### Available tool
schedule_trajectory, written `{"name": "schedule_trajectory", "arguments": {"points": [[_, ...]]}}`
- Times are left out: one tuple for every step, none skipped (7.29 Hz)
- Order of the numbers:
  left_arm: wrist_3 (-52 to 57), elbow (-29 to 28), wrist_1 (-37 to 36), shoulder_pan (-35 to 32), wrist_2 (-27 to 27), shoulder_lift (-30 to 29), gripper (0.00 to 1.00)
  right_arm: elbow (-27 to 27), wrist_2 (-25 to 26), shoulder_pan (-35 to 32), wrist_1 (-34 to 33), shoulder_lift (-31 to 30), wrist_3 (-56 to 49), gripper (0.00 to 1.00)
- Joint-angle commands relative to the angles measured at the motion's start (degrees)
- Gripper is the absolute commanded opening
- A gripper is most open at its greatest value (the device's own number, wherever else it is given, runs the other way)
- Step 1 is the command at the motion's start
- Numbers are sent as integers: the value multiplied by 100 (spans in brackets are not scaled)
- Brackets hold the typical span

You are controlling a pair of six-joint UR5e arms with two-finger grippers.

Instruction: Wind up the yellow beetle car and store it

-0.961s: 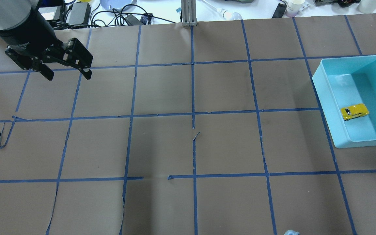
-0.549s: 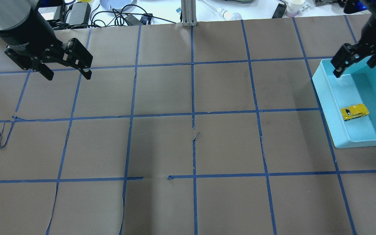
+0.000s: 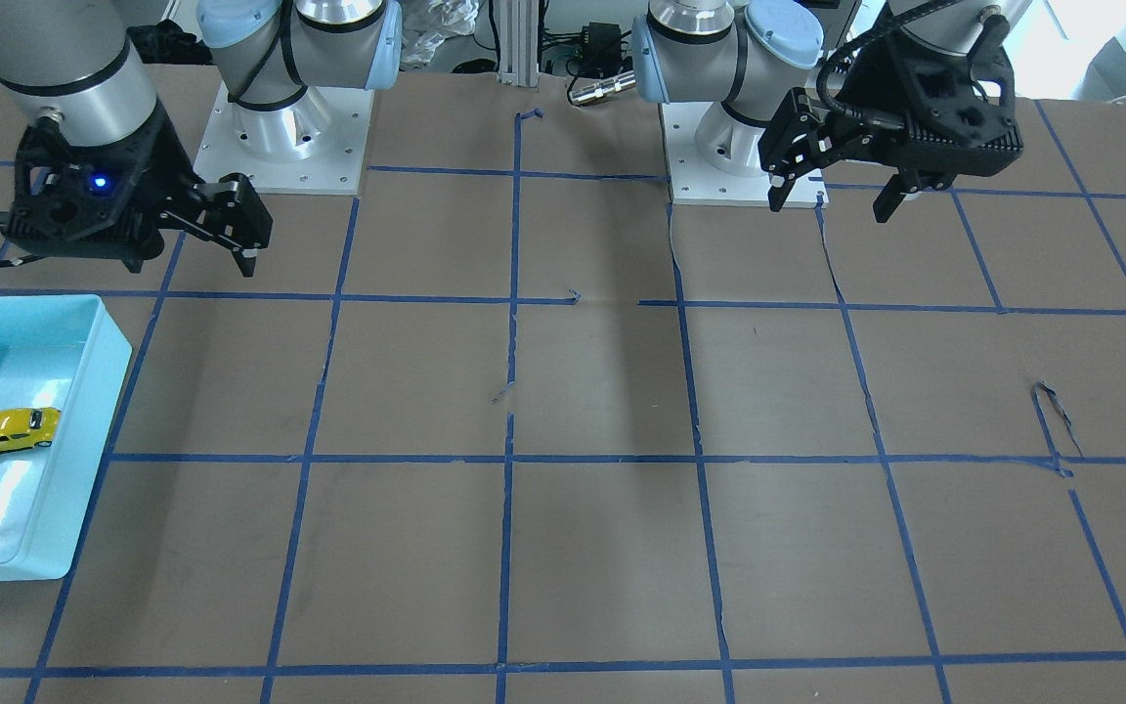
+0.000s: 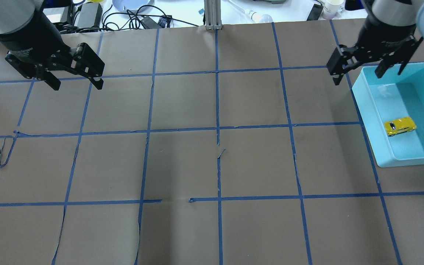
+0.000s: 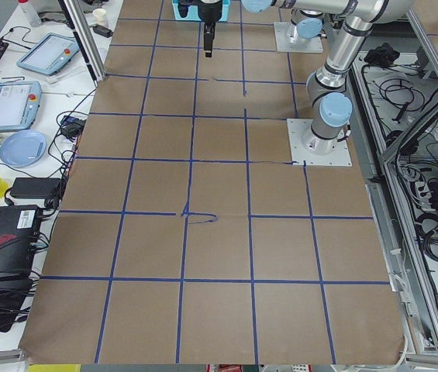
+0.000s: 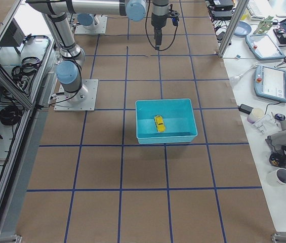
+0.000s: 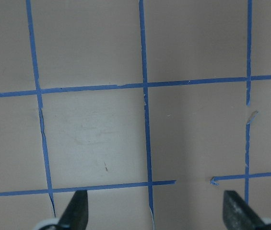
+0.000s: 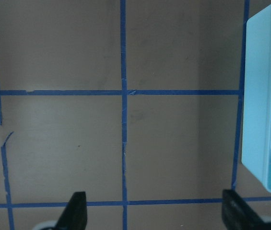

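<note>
Overhead exterior: with yellow beetle car (image 4: 399,126) in bin (image 4: 368,121) at 3 o'clock, lift released right end effector (image 4: 358,78) clear of rim.

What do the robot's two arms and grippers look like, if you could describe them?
Both the left arm and right arm are silver tubes with pale-blue joint caps on bolted metal base plates. The left gripper and right gripper are black, two-fingered linkages. Black cables loop at the wrists; a blue light glows on the right one.
</note>
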State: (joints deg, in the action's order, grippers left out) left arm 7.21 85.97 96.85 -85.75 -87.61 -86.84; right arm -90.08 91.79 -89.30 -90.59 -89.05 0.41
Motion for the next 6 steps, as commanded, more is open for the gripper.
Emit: {"name": "schedule_trajectory", "arguments": {"points": [[0, -2, 0, 5, 7, 0, 100, -80, -127, -105, 68, -164, 337, 100], [0, -2, 0, 5, 7, 0, 100, -89, -135, -105, 68, -174, 337, 100], [0, -2, -9, 5, 7, 0, 100, -89, -144, -97, 77, -183, 337, 100], [0, -2, -9, 5, 7, 0, 100, -89, -153, -96, 242, -209, 329, 100], [9, -10, -9, 5, 16, 0, 100, -89, -144, -88, 270, -218, 337, 100], [9, -10, -9, 5, 16, 0, 100, -89, -144, -88, 349, -262, 337, 100]]}}
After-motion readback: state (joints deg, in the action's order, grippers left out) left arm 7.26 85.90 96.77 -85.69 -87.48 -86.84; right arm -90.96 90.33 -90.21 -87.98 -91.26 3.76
